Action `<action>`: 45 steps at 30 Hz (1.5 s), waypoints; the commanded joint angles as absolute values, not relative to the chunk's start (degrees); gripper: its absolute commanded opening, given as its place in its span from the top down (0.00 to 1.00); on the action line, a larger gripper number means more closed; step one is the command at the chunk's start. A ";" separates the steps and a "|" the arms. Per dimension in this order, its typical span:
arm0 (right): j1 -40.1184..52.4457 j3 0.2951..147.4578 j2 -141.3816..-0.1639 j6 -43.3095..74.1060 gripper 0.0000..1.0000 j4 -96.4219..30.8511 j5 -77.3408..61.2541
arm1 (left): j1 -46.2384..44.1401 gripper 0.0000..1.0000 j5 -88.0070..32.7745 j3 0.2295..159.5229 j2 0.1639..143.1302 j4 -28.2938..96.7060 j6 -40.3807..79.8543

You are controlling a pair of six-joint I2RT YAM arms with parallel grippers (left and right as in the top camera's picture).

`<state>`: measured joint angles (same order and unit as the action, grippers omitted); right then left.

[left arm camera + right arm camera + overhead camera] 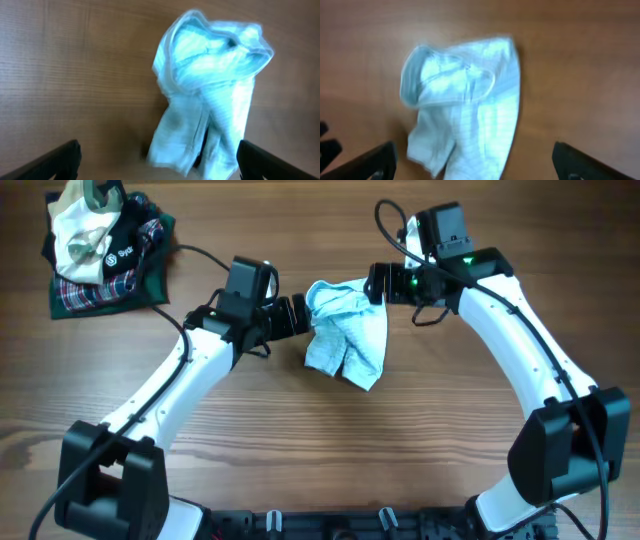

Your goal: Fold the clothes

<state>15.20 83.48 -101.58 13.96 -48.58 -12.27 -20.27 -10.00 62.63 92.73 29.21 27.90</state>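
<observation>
The desk [330,440] is being occupied near its centre by the clothes [348,340], a crumpled heap lying lengthwise from 12 to 5 o'clock. The left pincer [303,315] is being held spread and empty at the heap's 10 o'clock. The right pincer [372,282] is being held likewise at 1 o'clock, about equally near.

The overhead view looks straight down on the table [430,430], wide enough for the left arm [190,375] and right arm [515,330]. Each wrist view looks down from close above, the left fingers [55,162] and right fingers [370,160] at its bottom corners. All three share the clothes [345,335] mid-table.
</observation>
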 commanded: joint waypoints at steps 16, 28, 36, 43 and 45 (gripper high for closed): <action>23.86 59.57 -102.30 29.30 0.96 -30.83 -21.96 | -17.82 0.51 -6.33 63.00 92.38 33.76 33.91; 25.54 54.37 -102.78 31.44 0.96 -32.97 -7.05 | -15.31 0.47 -6.31 63.00 92.38 34.11 33.61; 25.54 53.87 -102.78 27.75 0.96 -44.31 -8.51 | -14.70 0.26 -3.31 63.00 92.38 34.06 33.28; 20.43 53.87 -102.78 30.96 0.96 -38.83 -3.46 | -13.58 0.22 -3.31 63.00 92.38 34.35 33.26; 13.50 53.87 -102.78 31.05 0.96 -37.36 -1.87 | -13.58 0.22 -3.31 63.00 92.38 34.39 33.26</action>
<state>20.51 55.27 -101.56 29.76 -38.87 -10.20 -13.91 -4.29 62.63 92.73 34.33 33.36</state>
